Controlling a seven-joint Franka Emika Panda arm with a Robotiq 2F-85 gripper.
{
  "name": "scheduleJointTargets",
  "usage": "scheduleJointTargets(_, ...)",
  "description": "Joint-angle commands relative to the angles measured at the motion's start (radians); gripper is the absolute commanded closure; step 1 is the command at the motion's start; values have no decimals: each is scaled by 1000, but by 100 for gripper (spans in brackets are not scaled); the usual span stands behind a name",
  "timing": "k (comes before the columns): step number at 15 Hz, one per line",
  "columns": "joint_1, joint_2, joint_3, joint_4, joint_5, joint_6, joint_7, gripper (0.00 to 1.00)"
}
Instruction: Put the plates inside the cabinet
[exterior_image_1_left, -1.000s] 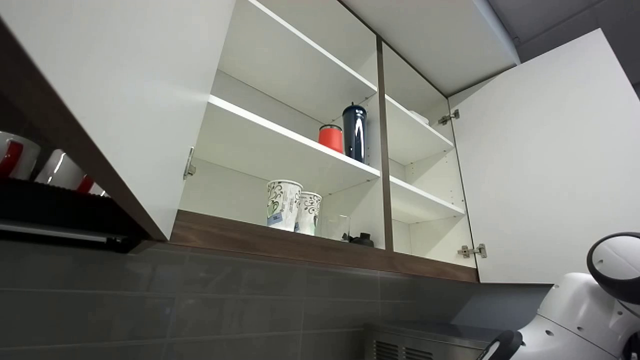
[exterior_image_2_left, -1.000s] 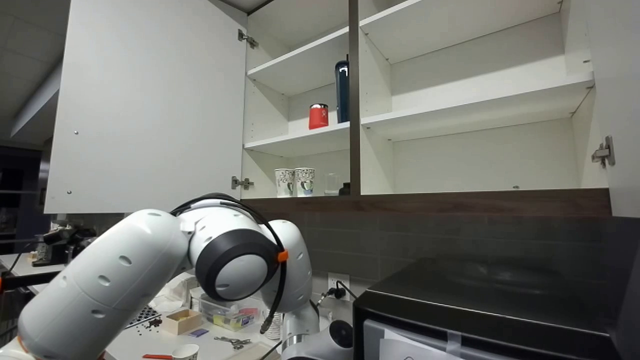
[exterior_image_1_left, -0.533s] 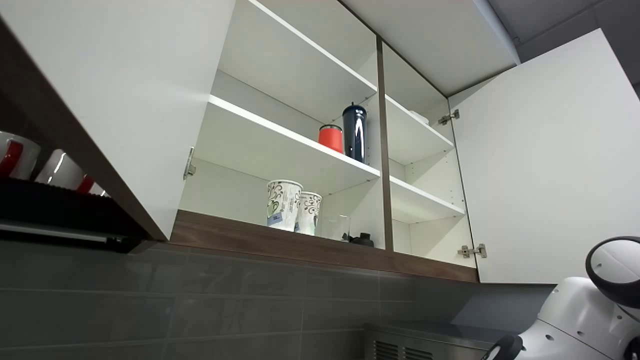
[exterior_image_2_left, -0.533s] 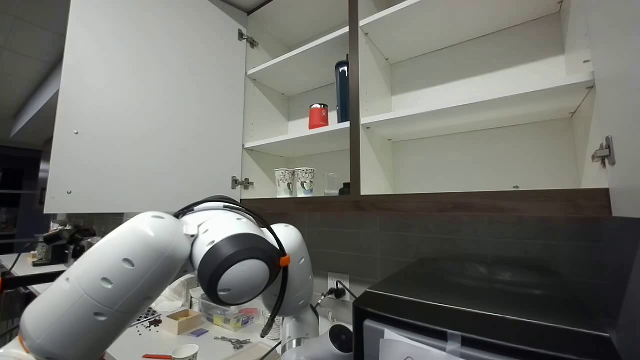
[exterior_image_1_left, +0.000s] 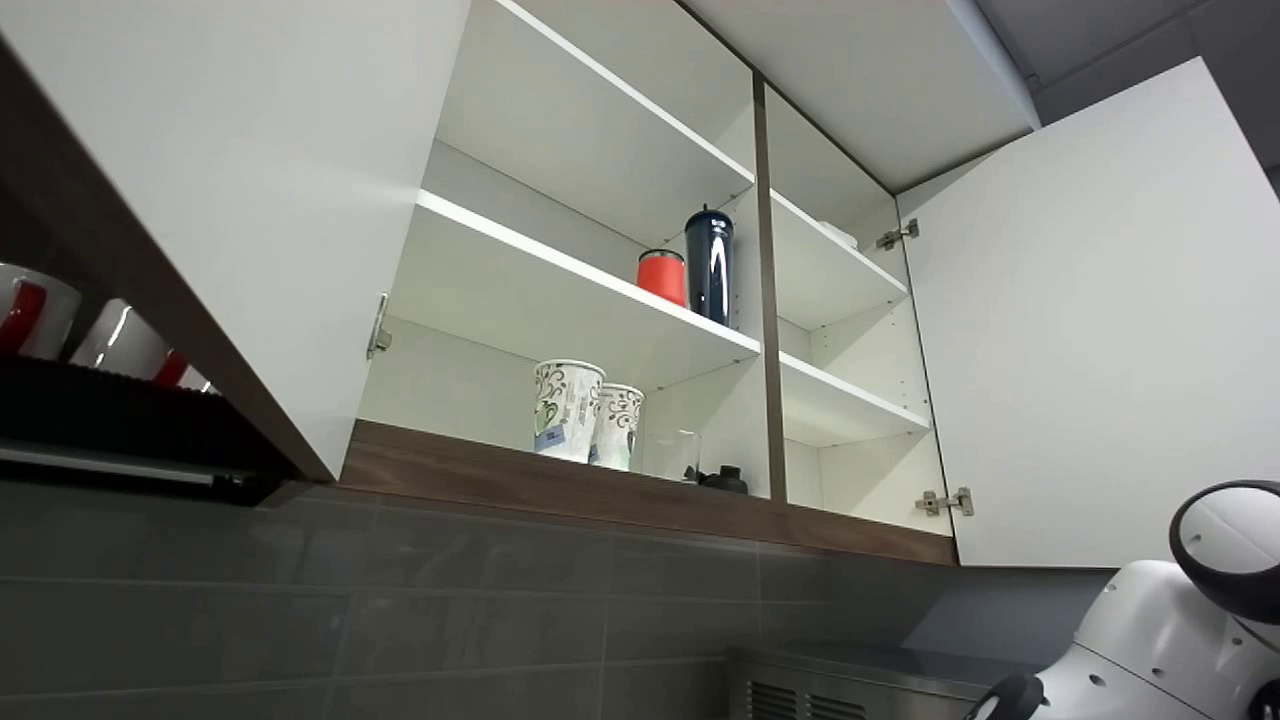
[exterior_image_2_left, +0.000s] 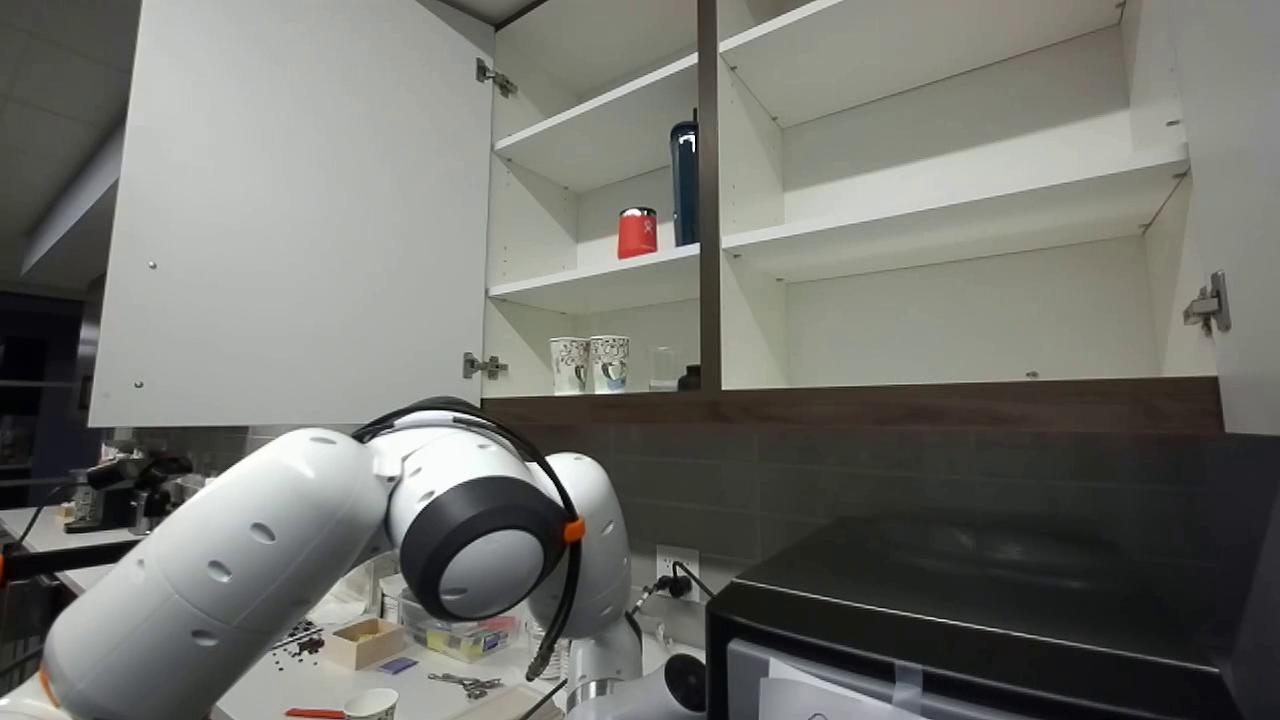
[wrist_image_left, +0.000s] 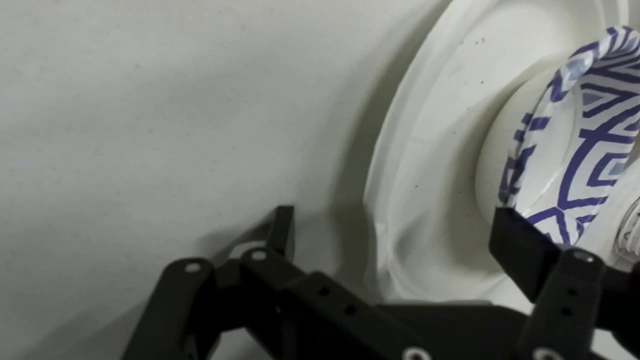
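- Grey wall tiles (exterior_image_1_left: 480, 620) are seen below the white cabinet (exterior_image_2_left: 960, 320) in both exterior views; its doors (exterior_image_2_left: 300, 220) are swung open.
- Red cup (exterior_image_2_left: 637, 233), dark tumbler (exterior_image_2_left: 685, 185) and two patterned cups (exterior_image_1_left: 568, 412) are held on its shelves (exterior_image_2_left: 960, 222); a white item (exterior_image_1_left: 838, 236) higher up is too hidden to be identified.
- Change: only the arm's upper part has been lowered slightly over the last second, as seen in both exterior views; cabinet contents unmoved.
- Wrist view: a wide white plate (wrist_image_left: 435, 175) is seen on a pale surface (wrist_image_left: 150, 150), a blue-patterned dish (wrist_image_left: 570, 155) seemingly set inside it (bowl or smaller plate, can't be told). Both are taken as the plates meant; both are outside the cabinet.
- Gripper (wrist_image_left: 395, 215) is spread apart, nothing clamped: one finger (wrist_image_left: 284, 232) is placed outside the plate's rim, the other finger (wrist_image_left: 522, 250) over its inside, by the dish's edge. Contact can't be told.
- Meaning, as judged: the rim is being straddled for a grasp; grip not yet made, placing not begun.
- Lowering, then closing on the rim, seems called for.
- Risk: if only the plate is pinched, the dish could be tipped off when lifted.
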Motion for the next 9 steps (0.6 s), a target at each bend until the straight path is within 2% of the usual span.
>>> scheduleJointTargets(1,2,35,0,41,-1,-58,-11,0)
scheduleJointTargets(4,7,43,-6,59,4,-84,-14,5)
scheduleJointTargets(5,9,46,-8,65,7,-92,-15,14)
scheduleJointTargets(6,11,48,-9,69,9,-97,-16,29)
scheduleJointTargets(7,12,50,-10,72,9,-99,-16,35)
scheduleJointTargets(9,16,55,-16,81,10,-107,-13,53)
